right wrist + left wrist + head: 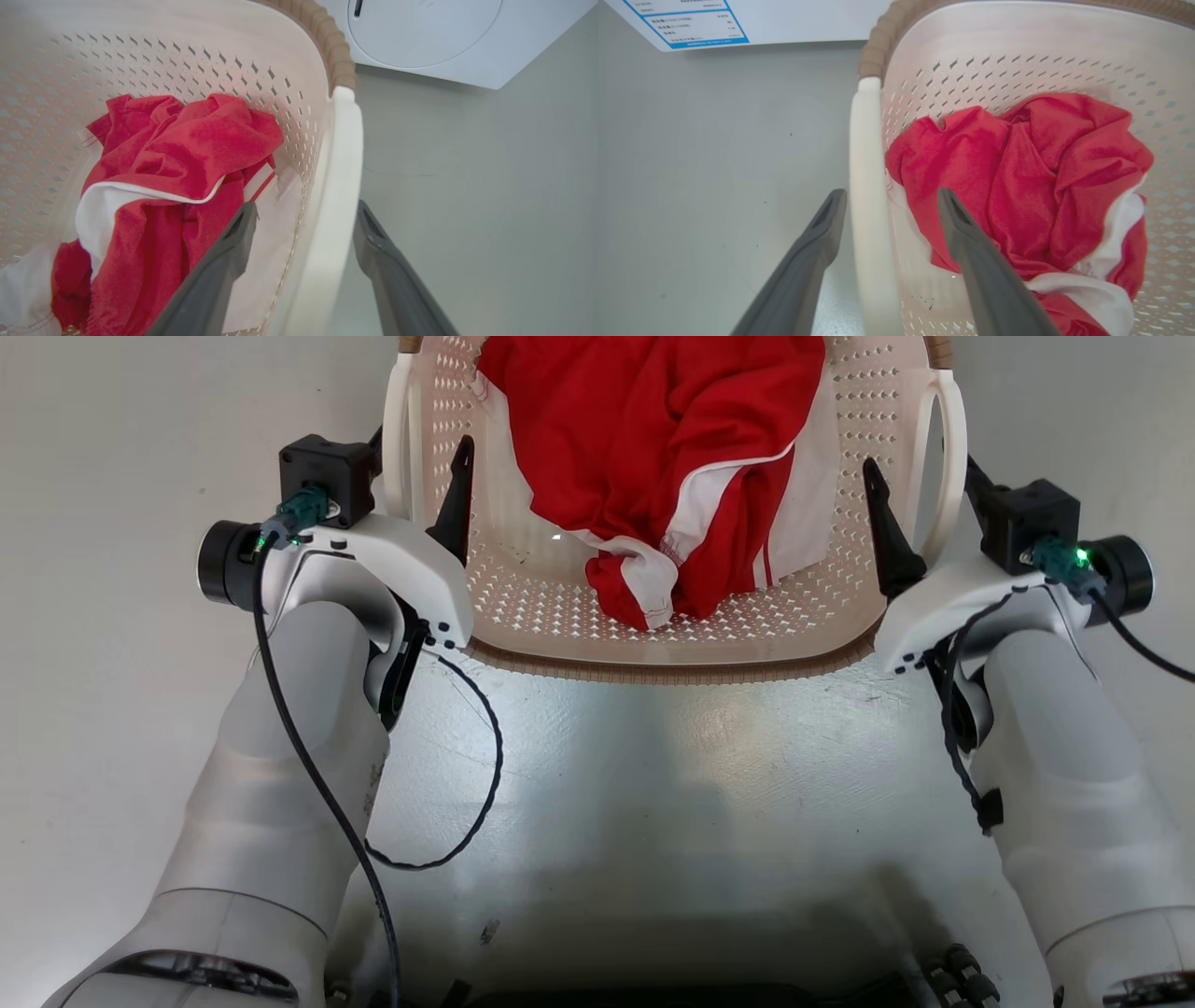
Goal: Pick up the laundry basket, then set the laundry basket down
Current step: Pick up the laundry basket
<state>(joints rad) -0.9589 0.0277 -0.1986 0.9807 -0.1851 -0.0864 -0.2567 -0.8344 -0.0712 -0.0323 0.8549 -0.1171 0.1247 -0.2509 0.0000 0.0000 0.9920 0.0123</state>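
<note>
Plainly, the main risk is an uneven lift: if one side bites first, or catches only the edge of a slim loop, the laundry basket, resting on the floor just before the robot, could tilt or slip. The left gripper and right gripper both stand apart. Each straddles a white side handle, one finger inside the basket and one outside, clamping nothing yet.

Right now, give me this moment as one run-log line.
left gripper: open astride left handle | right gripper: open astride right handle | laundry basket: ungripped, holds red-white garment
</note>
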